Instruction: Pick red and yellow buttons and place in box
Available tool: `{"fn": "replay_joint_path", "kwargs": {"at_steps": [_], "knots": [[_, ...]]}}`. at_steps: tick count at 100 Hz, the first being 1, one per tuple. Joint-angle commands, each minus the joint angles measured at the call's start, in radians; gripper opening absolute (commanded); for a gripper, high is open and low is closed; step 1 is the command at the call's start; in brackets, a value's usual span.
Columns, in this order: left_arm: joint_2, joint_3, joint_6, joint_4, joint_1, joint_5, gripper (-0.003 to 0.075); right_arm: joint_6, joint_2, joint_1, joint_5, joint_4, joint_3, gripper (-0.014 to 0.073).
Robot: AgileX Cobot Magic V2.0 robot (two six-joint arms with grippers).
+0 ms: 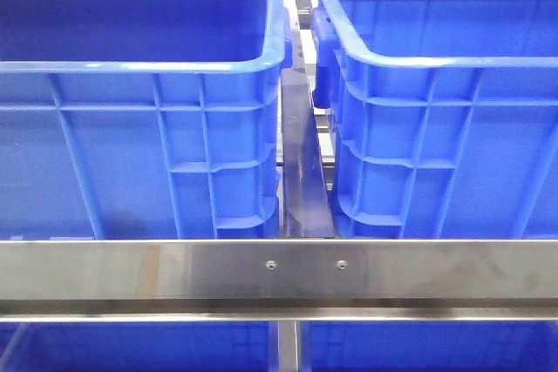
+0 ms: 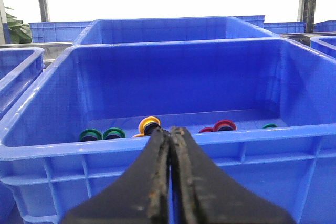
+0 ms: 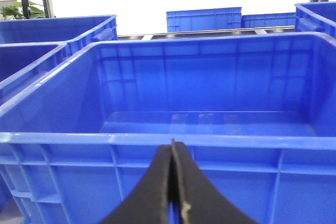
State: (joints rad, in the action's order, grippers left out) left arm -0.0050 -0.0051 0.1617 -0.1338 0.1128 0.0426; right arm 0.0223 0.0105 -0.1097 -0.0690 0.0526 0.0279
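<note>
A: Left tool (image 2: 169, 129) is clenched on nothing, outside the near wall of the crate (image 2: 42, 150) holding the buttons.

B: Where from it?

A: Yellow button (image 2: 149, 125) at 11 o'clock, red button (image 2: 224, 125) at 1. The right tool (image 3: 172, 142), clenched too, faces the empty box (image 3: 157, 140).

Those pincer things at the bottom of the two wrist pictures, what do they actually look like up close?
Only the fingers show. The left gripper has two black fingers that taper to a narrow tip, their inner edges worn and stained rusty brown. The right gripper has the same black tapered shape, with a small pale chip low on its seam. No cables or markings are visible, and the front view shows neither arm.
</note>
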Motion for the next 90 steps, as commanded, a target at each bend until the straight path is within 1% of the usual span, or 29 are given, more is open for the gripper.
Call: {"fn": "replay_joint_path", "kwargs": {"at_steps": [1,34,48,58,68,90], "knots": [[-0.032,0.049,0.010,0.001,-0.002,0.079,-0.0019,-0.002,0.020,-0.002,-0.081,-0.009,-0.020,-0.0067],[-0.032,0.047,0.010,0.001,-0.002,0.079,-0.0019,-0.002,0.020,-0.002,-0.081,-0.009,-0.020,-0.0067],[-0.032,-0.005,0.010,0.007,-0.002,0.051,-0.0019,-0.002,0.020,-0.002,-0.081,-0.009,-0.020,-0.0067],[-0.017,-0.089,0.010,0.030,-0.002,-0.037,-0.0019,-0.002,0.020,-0.002,-0.081,-0.009,-0.020,-0.0067],[0.019,-0.196,0.010,0.054,-0.002,-0.164,-0.0019,-0.002,0.020,-0.002,-0.081,-0.009,-0.020,-0.0067],[0.200,-0.471,0.010,0.054,-0.002,-0.452,-0.0019,-0.002,0.020,-0.002,-0.081,-0.009,-0.020,-0.0067]]}}
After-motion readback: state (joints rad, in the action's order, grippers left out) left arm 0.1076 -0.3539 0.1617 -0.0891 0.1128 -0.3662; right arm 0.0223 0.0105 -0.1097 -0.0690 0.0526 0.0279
